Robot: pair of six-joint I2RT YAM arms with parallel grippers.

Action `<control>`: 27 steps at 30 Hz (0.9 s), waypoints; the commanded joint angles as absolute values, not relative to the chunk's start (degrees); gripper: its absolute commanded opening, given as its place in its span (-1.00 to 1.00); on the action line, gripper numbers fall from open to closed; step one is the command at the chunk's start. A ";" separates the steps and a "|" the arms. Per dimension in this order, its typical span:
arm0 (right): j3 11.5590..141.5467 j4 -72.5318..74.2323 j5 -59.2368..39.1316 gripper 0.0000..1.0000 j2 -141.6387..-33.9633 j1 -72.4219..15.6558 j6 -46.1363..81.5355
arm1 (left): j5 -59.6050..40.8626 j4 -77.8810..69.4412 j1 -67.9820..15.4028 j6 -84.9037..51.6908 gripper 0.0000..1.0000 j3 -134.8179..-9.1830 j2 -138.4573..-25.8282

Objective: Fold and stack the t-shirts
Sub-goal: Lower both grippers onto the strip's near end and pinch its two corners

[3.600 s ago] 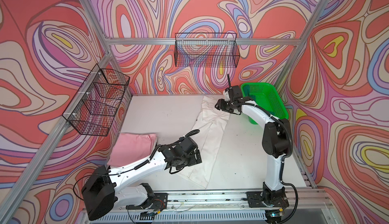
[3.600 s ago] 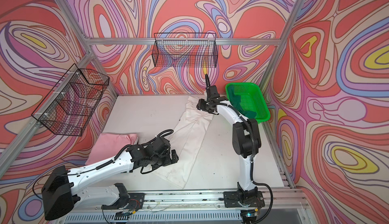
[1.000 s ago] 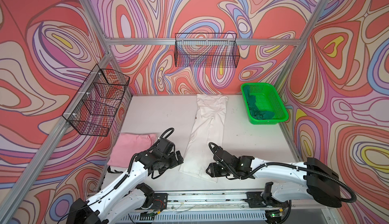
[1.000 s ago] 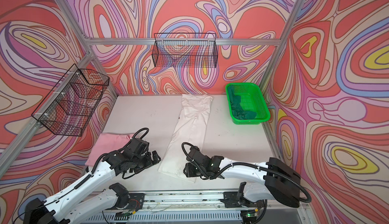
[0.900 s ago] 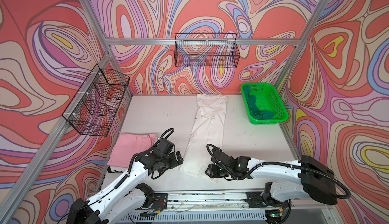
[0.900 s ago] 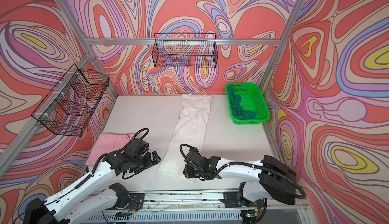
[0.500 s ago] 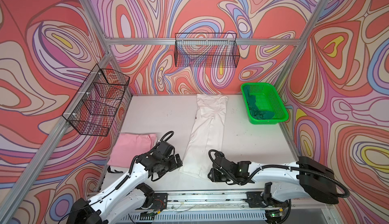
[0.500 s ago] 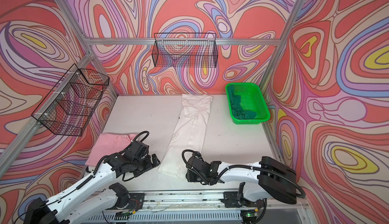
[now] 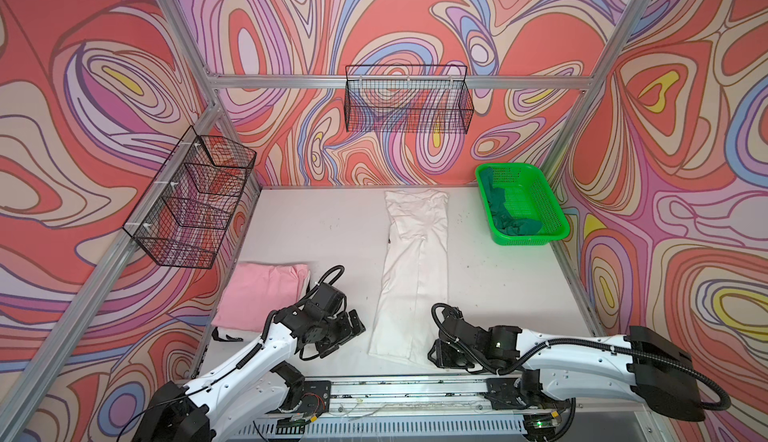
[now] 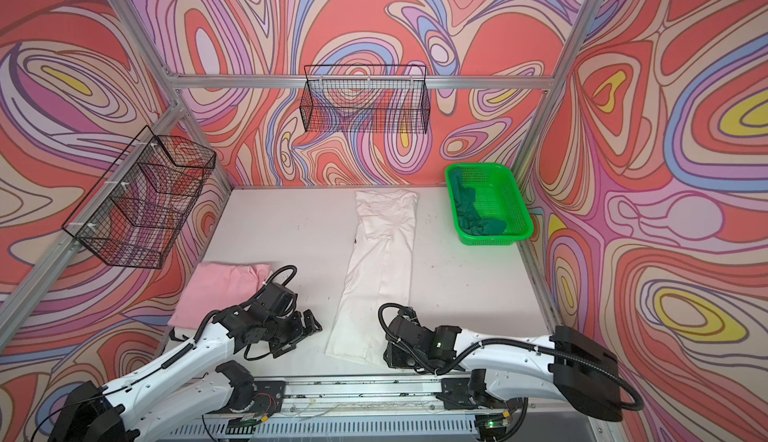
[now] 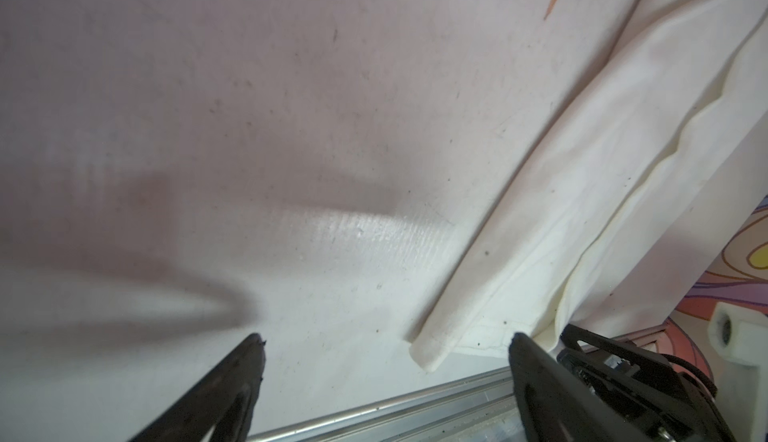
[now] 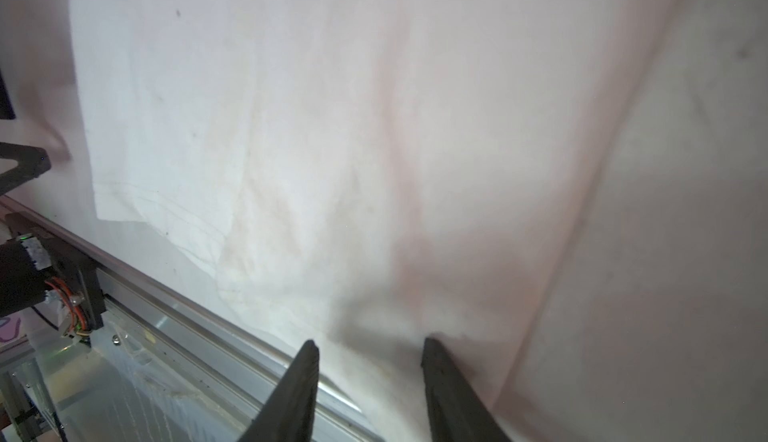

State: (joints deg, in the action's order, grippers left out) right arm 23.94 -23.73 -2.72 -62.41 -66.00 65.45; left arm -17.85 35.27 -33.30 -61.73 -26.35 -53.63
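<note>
Right pincer [image 12: 370, 340] nearer speckled table [image 9: 316, 228] front

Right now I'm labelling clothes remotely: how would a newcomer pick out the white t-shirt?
Start at the white table inside the swirl-patterned walls. Down its middle lies the white t-shirt, a long narrow strip running back to front. The pink t-shirt is a compact pad at the left; the dark green t-shirt is crumpled in the green basket.

Shirt [image 9: 415, 278] corner hidden under right hand [image 12: 370, 344]
</note>
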 commanded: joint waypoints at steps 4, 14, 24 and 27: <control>29.69 -45.75 3.87 0.01 -58.47 -66.36 69.12 | -17.28 34.95 -38.62 -65.49 0.88 -27.17 -55.78; 30.57 -53.14 5.66 0.09 -51.69 -66.31 77.58 | -13.85 30.42 -47.61 -72.92 0.81 -26.17 -58.59; 25.32 -41.47 -0.21 0.00 -56.24 -66.36 79.84 | -14.15 25.56 -51.99 -74.63 0.64 -27.96 -66.27; 24.39 -39.34 -1.02 -0.06 -57.55 -66.36 80.71 | -13.85 25.37 -53.01 -74.90 0.55 -28.29 -67.86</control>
State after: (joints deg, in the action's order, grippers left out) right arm 25.56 -42.76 0.27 -56.66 -66.08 77.69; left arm -15.33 25.61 -52.16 -73.36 -28.38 -65.93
